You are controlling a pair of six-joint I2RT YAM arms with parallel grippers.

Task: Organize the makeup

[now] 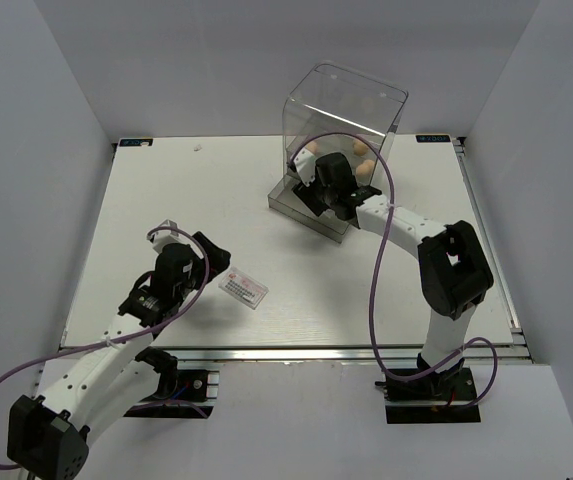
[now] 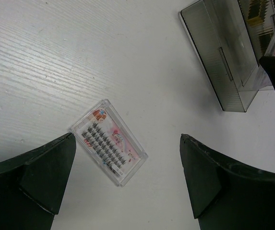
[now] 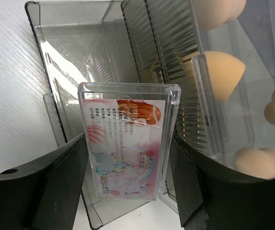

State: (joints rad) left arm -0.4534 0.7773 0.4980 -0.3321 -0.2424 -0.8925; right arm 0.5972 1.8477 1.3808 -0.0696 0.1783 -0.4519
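A flat white-pink packet (image 3: 126,148) stands on edge between the fingers of my right gripper (image 3: 128,139), which is shut on it. It hangs over the pulled-out clear drawer (image 3: 65,57). Several peach sponges (image 3: 221,72) lie in the clear compartment to its right. A second packet (image 2: 109,142) lies flat on the table, also seen in the top view (image 1: 243,290). My left gripper (image 2: 127,138) hovers open above it, with the packet nearer its left finger. In the top view my right gripper (image 1: 318,178) is at the foot of the drawer box.
The tall clear drawer box (image 1: 346,110) stands at the back of the white table (image 1: 166,190), its bottom drawer (image 1: 311,212) pulled out toward the front. From the left wrist that drawer (image 2: 223,62) shows at upper right.
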